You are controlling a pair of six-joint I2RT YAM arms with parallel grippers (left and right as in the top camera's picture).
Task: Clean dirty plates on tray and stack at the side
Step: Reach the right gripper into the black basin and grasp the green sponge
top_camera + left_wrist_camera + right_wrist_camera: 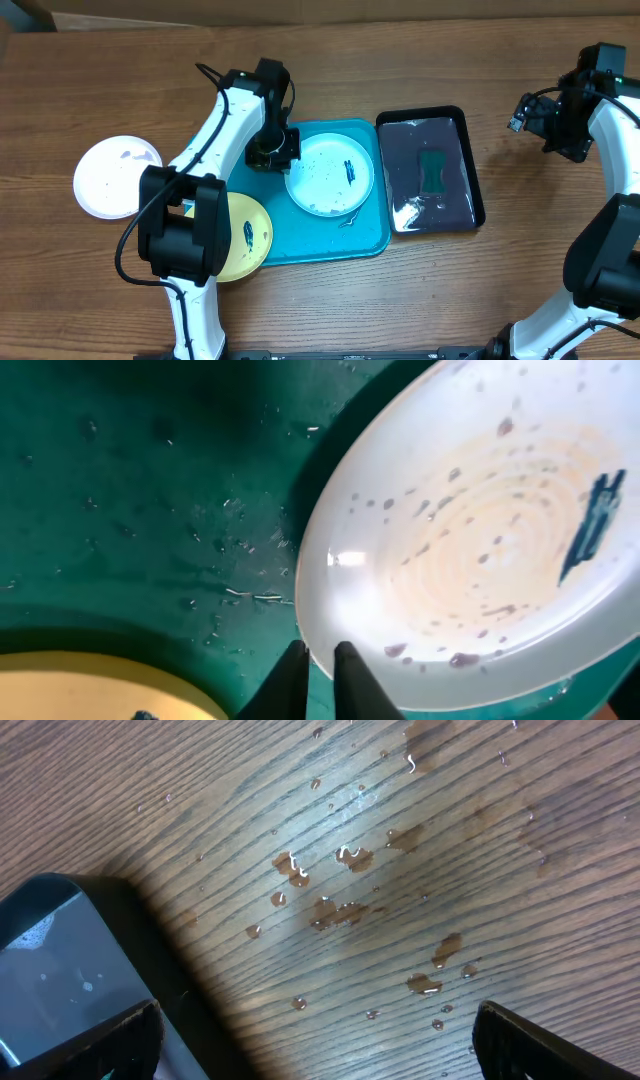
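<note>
Currently opening left gripper above rim of pale blue plate [330, 172], jaws narrow, likely for lifting off the tray [300, 245]; parking right gripper [318, 1020] wide open by far-right corner, clear.

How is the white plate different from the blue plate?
The white plate lies on the bare table, left of the tray; the blue plate lies on the tray. The blue plate has a dark blue smear and many specks; the white plate shows only a few faint marks. The left gripper is above the blue plate's rim; nothing touches the white plate. Both are small, round and face up.
</note>
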